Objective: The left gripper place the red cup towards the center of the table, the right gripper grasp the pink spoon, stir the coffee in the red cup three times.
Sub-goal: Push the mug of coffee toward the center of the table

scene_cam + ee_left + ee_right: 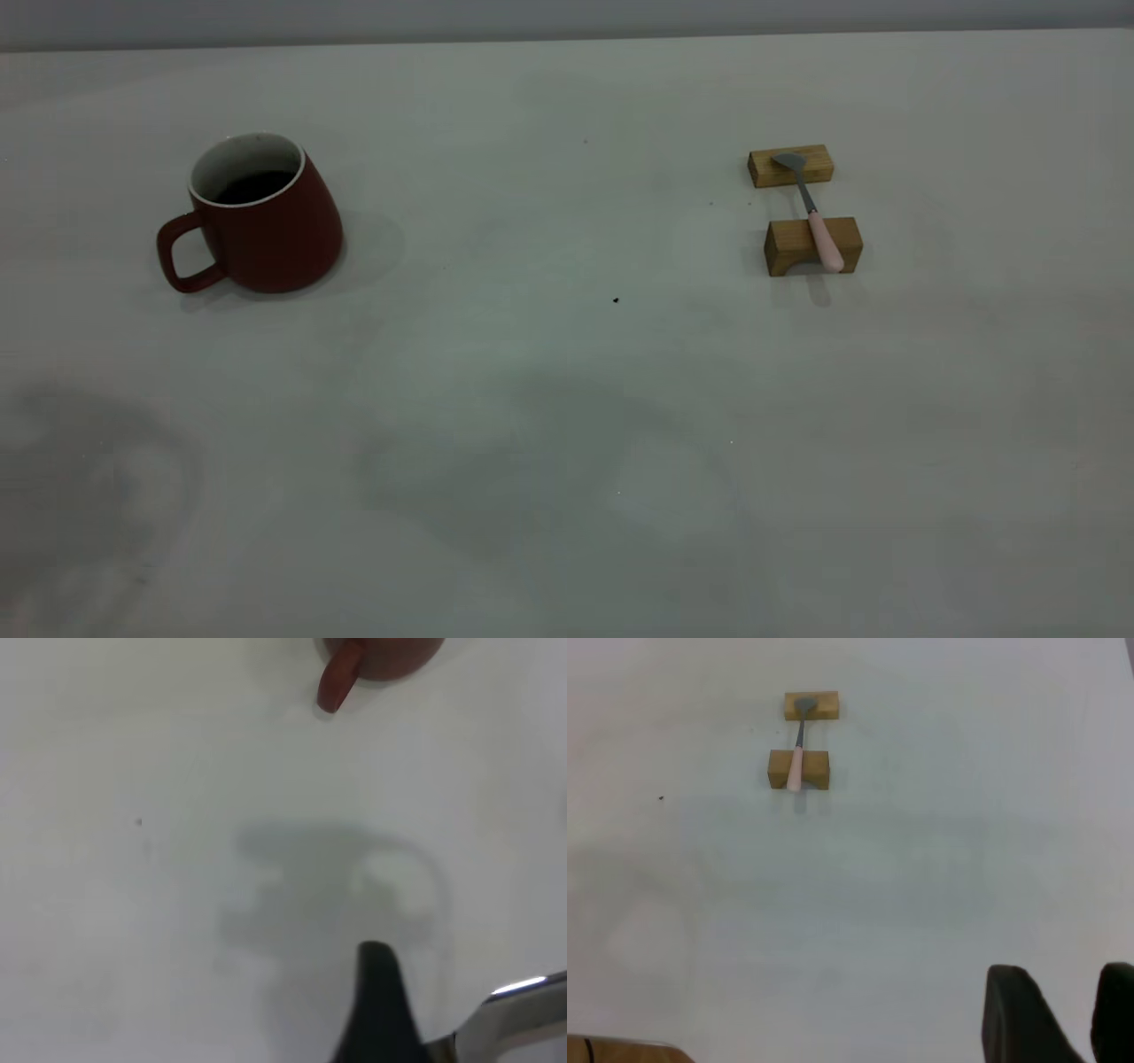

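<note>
Exterior: red cup (pixel 263 217) with coffee (pixel 254 185) upright near worktop (pixel 549 425) left edge; pink spoon (pixel 811 211) bridges two wooden blocks (pixel 812 245) toward right edge.
Left wrist: left gripper (pixel 443 1010) fingers apart, empty, cup handle well off.
Right wrist: right gripper (pixel 1063 1010) fingers parted, empty, spoon far.

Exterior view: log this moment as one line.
dark red ceramic mug: table's left, untouched | pink-handled metal spoon: bridging two wooden blocks | left end effector, right end effector: away

two wooden blocks (pixel 802 208) sit near each other.
</note>
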Action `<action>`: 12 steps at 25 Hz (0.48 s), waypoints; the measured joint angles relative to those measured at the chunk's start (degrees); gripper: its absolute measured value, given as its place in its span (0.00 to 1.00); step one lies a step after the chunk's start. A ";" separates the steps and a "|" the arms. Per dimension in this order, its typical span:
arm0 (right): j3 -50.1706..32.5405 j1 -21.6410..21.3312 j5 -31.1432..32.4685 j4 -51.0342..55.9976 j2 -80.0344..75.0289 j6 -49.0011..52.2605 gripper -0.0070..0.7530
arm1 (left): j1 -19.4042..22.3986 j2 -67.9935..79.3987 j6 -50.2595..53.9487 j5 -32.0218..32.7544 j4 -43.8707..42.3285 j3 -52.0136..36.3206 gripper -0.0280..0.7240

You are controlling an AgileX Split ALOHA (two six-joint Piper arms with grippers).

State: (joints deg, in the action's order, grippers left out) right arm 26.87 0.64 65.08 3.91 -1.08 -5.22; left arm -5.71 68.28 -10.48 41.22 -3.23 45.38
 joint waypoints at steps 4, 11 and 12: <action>0.00 0.00 0.00 0.00 0.00 0.00 0.33 | 0.00 12.99 -2.78 -2.20 -0.04 4.51 0.94; 0.00 0.00 0.00 0.00 0.00 0.00 0.33 | 0.00 30.03 -7.27 -6.41 -0.22 13.17 0.92; 0.00 0.00 0.00 0.00 0.00 0.00 0.33 | 0.00 32.50 -7.81 -6.54 -0.22 14.45 0.92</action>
State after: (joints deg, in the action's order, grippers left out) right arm 26.87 0.64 65.08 3.91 -1.08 -5.22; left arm -5.71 100.78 -18.29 34.68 -3.45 59.84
